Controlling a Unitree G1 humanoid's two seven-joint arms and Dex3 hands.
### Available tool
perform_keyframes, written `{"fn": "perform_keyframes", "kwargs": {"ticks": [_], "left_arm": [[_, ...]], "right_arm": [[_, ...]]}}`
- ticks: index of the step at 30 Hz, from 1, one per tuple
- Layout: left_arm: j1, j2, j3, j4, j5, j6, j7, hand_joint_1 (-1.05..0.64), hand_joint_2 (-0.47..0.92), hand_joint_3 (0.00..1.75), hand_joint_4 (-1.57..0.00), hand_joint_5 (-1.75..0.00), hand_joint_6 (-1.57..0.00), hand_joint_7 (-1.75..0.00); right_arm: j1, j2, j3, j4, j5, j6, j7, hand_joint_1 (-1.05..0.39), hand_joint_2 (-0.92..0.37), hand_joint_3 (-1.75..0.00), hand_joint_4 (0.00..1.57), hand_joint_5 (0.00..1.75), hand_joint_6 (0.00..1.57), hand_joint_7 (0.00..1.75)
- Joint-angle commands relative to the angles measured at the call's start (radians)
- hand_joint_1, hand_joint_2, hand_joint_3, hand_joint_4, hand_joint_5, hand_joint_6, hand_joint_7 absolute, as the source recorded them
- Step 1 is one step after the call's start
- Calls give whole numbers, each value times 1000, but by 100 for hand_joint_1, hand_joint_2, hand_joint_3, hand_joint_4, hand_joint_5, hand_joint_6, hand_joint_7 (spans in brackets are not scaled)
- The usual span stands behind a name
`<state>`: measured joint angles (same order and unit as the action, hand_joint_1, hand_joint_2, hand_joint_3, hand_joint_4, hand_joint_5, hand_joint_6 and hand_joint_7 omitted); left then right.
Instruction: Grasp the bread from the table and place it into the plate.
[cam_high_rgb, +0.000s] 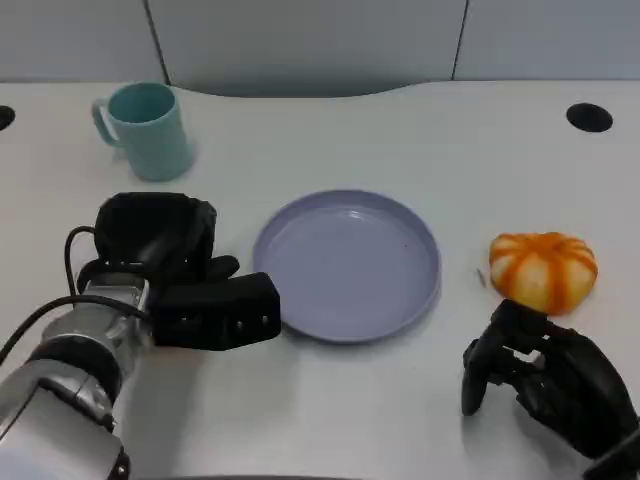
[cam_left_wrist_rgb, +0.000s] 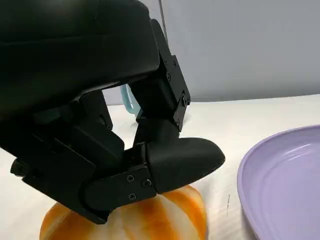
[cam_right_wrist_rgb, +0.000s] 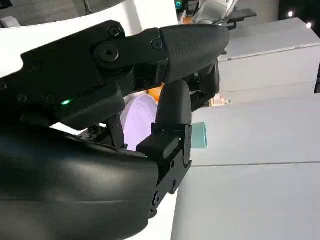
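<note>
1. The lavender plate (cam_high_rgb: 347, 264) sits bare at the table's (cam_high_rgb: 400, 400) centre.
2. A teal mug (cam_high_rgb: 147, 130) stands upright behind the left hand (cam_high_rgb: 190, 290), which holds nothing, fingers closed.
3. The striped orange bread (cam_high_rgb: 543, 270) lies right of the plate, just beyond the right hand (cam_high_rgb: 545, 375), whose fingers are apart and unladen.

You are looking at the black hand (cam_left_wrist_rgb: 100, 125) occupying the upper left of the frame, its fingers (cam_left_wrist_rgb: 185, 157) closed together over the orange-striped bread (cam_left_wrist_rgb: 165, 217) at the lower edge. The purple plate (cam_left_wrist_rgb: 285, 180) is lying at the right edge on the white table (cam_left_wrist_rgb: 240, 120).
</note>
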<state>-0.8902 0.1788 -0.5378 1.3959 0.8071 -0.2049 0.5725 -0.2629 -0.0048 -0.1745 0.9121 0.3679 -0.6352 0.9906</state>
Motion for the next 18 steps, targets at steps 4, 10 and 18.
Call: {"fn": "perform_keyframes", "kwargs": {"ticks": [4, 10, 18], "left_arm": [[1, 13, 15, 8, -15, 36, -68, -105, 92, 59, -34, -175, -24, -174], [-8, 5, 12, 9, -13, 103, -189, -105, 92, 74, 0, -175, 0, -175], [-7, 5, 11, 7, -14, 111, -192, -105, 92, 82, 0, -175, 0, -175]], "right_arm": [[-1, -6, -2, -7, -5, -7, -18, -75, -92, -26, 62, 171, 55, 139], [-1, -8, -3, -16, 4, 6, -4, -75, -92, -26, 64, 169, 55, 138], [5, -9, 1, -30, -4, 12, -15, -75, -92, -27, 62, 170, 54, 141]]}}
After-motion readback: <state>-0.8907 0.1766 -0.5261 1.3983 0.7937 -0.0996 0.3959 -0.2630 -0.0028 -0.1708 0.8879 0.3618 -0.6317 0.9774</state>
